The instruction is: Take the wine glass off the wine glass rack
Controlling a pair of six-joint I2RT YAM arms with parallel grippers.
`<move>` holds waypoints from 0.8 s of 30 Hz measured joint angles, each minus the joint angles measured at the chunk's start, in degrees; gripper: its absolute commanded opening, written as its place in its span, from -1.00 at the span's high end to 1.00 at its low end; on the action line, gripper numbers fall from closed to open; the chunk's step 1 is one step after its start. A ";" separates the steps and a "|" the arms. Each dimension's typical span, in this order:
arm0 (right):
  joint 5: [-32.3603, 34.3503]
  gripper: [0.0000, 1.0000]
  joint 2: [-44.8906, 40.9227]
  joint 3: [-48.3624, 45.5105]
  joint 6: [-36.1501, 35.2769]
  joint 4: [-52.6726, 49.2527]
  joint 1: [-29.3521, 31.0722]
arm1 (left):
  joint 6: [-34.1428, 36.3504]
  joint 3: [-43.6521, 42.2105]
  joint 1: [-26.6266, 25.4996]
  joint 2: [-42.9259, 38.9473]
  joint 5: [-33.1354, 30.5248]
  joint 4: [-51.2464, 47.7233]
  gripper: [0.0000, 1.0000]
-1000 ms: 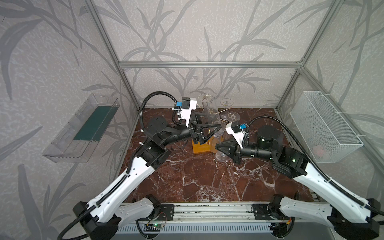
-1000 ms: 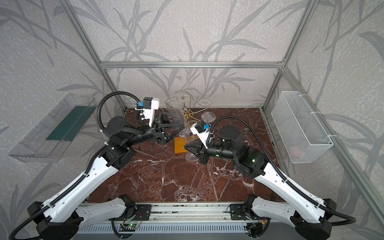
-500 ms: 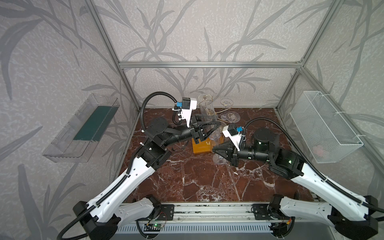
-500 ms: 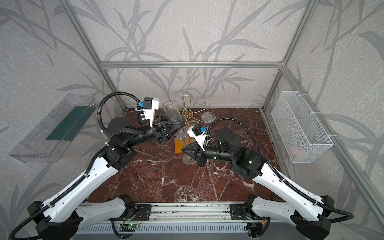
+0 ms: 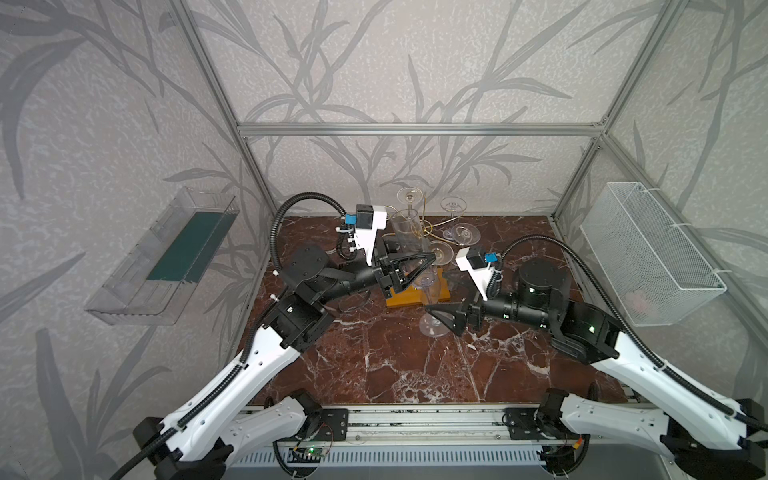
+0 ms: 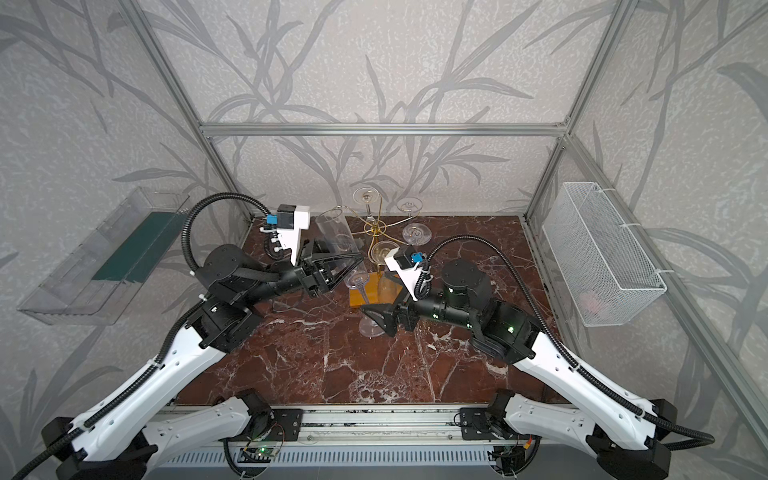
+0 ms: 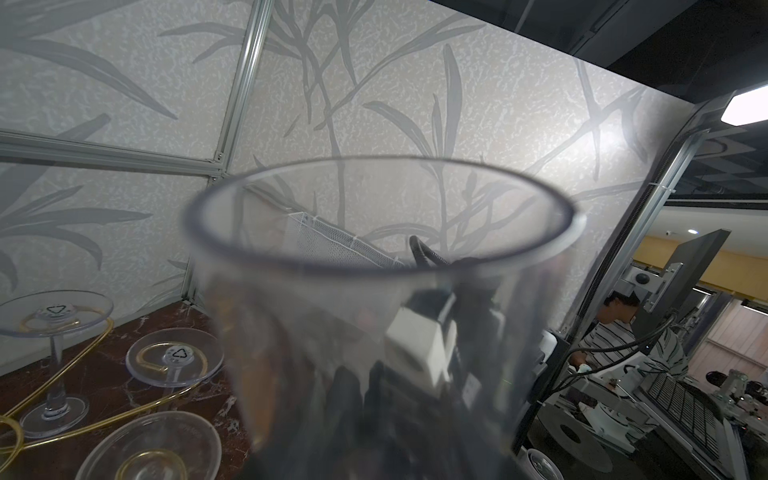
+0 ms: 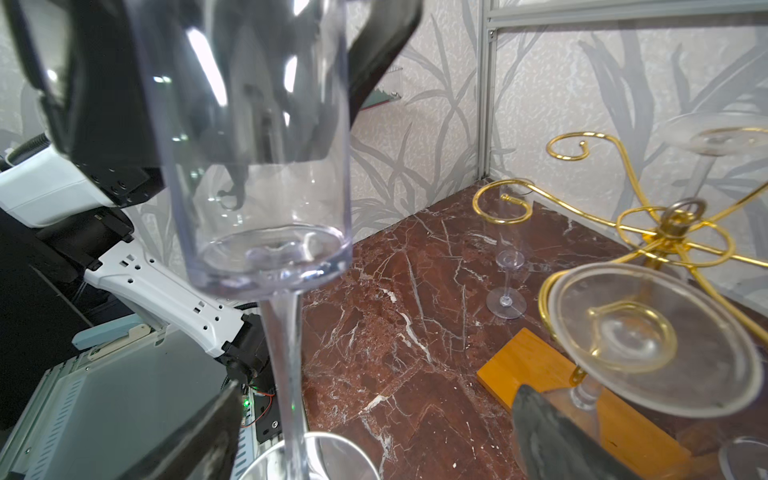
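Treat the walls (image 5: 415, 83) and metal posts (image 5: 209, 75) as fixed limits on three sides; expect free room mainly toward the front rail (image 5: 415, 419). Note the marble desk (image 5: 415, 374): bare across the front half, crowded at rear centre. Locate the wine glass rack (image 5: 424, 216) at that rear centre, seated on its orange base (image 5: 405, 300), with other glasses (image 5: 461, 235) hung upside down by their feet in the curled gold arms (image 8: 503, 208). Find the wine glass (image 8: 270, 249) already clear of those arms, upright or nearly so, just in front of the base and between the two tools. Read the left tool (image 5: 417, 268) as clamped across the bowl (image 8: 257, 124), probably to carry the weight high and leave the stem (image 8: 286, 353) free. Read the right tool (image 5: 440, 318) as spread wide, fingers (image 8: 557, 436) flanking the lower stem without touching it: judged a guard round the stem, not a grip. Contact between foot (image 8: 307, 457) and desk: not determinable. Before any sideways move, allow for the hung glass (image 8: 648, 340) near the right tool and for the near corner of the base. Prefer a path toward the bare front of the desk. Avoid squeezing the thin bowl harder; risk of slip or crack judged real on such smooth clear material.
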 measured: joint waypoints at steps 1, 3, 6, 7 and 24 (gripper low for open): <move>0.59 -0.98 -0.79 0.09 -0.28 -0.04 0.00 | 0.61 -0.09 0.00 -0.79 -0.46 -0.85 0.25; 1.22 -0.98 -1.97 0.44 -0.68 -0.13 0.00 | 1.95 -0.52 0.00 -2.32 -1.20 -2.29 0.24; 2.84 -0.98 -3.69 0.98 -1.18 -0.02 0.00 | 4.04 -1.64 0.00 -4.63 -2.78 -4.79 0.24; 3.48 -0.98 -4.28 0.98 -1.29 -0.07 0.00 | 4.74 -2.08 0.00 -5.42 -3.54 -5.88 0.24; 17.31 -0.98 -15.85 -4.26 -3.37 -1.14 0.00 | 23.02 -21.86 0.00 -22.97 -32.39 -13.27 0.27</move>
